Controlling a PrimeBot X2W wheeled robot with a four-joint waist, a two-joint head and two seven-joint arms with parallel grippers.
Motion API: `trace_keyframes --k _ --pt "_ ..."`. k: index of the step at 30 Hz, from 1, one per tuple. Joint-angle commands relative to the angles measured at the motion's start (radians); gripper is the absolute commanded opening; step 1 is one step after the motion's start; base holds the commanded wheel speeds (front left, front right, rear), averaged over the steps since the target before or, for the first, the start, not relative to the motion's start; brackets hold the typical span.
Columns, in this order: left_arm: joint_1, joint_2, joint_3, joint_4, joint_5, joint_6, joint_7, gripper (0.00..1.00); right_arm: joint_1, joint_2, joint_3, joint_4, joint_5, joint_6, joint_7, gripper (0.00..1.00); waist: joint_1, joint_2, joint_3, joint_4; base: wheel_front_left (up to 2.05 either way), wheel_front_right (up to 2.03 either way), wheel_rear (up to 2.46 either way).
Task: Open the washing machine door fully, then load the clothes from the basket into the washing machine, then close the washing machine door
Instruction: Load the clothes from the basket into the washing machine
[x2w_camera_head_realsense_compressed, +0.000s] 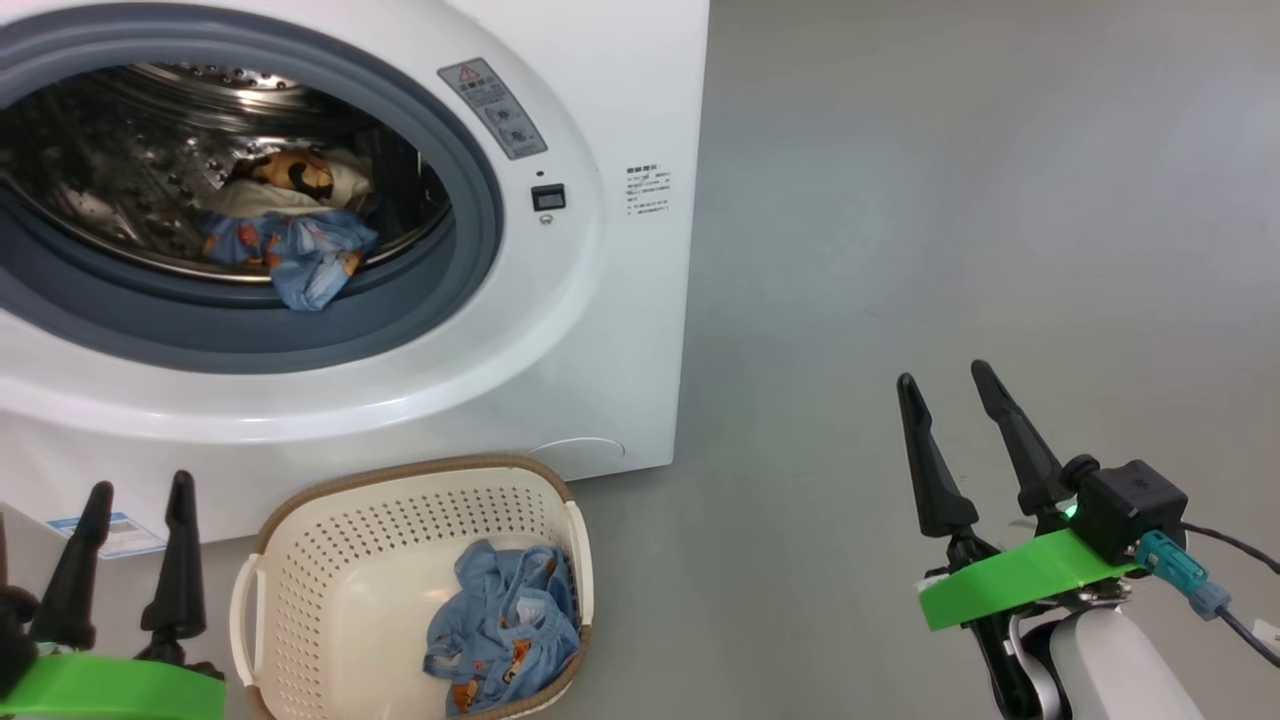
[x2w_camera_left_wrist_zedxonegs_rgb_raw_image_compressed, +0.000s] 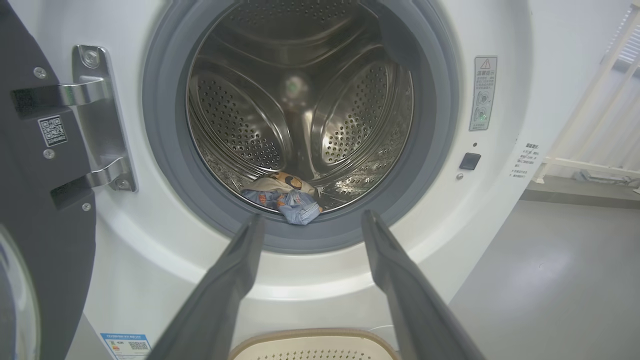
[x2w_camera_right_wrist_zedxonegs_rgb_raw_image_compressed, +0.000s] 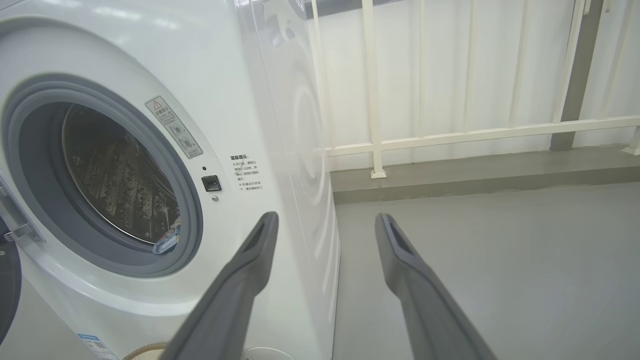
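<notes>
Washing machine (x2w_camera_head_realsense_compressed: 600, 330): door (x2w_camera_left_wrist_zedxonegs_rgb_raw_image_compressed: 45, 225) swung open, clothes (x2w_camera_head_realsense_compressed: 290, 240) lodged in drum (x2w_camera_left_wrist_zedxonegs_rgb_raw_image_compressed: 235, 115). Basket (x2w_camera_head_realsense_compressed: 350, 540): one blue garment (x2w_camera_head_realsense_compressed: 505, 625) contained. Left gripper (x2w_camera_head_realsense_compressed: 141, 483), right gripper (x2w_camera_head_realsense_compressed: 944, 373): spread wide, nothing held.

Left hand (x2w_camera_left_wrist_zedxonegs_rgb_raw_image_compressed: 313, 217) spread wide before the washing machine (x2w_camera_left_wrist_zedxonegs_rgb_raw_image_compressed: 150, 260); clothes (x2w_camera_left_wrist_zedxonegs_rgb_raw_image_compressed: 287, 200) inside

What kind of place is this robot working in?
Probably a laundry corner, perhaps a balcony: a front-loading washing machine stands on a grey floor, a basket with clothes before it, a white railing nearby.
</notes>
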Motion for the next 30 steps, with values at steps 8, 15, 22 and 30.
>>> trace_keyframes --k 8,15,22,30 --pt "-0.004 -0.001 0.056 -0.039 0.040 -0.002 -0.006 1.00 -0.013 -0.004 0.015 -0.006 -0.026 0.006 -0.008 1.00 0.0000 0.0000 -0.004 0.006 0.00 0.00 0.00" --pt "-0.002 -0.009 0.060 -0.041 0.048 -0.002 -0.006 1.00 -0.019 -0.004 0.018 0.000 -0.031 0.006 -0.008 1.00 0.0000 0.0000 -0.007 0.003 0.00 0.00 0.00" --pt "0.001 -0.012 0.059 -0.039 0.051 -0.002 -0.006 1.00 -0.018 -0.004 0.021 0.002 -0.030 0.006 -0.008 1.00 0.0000 0.0000 -0.008 0.001 0.00 0.00 0.00" --pt "0.001 -0.010 0.056 -0.039 0.049 -0.002 -0.006 1.00 -0.018 -0.004 0.025 0.004 -0.028 0.006 -0.008 1.00 0.0000 0.0000 -0.004 0.000 0.00 0.00 0.00"
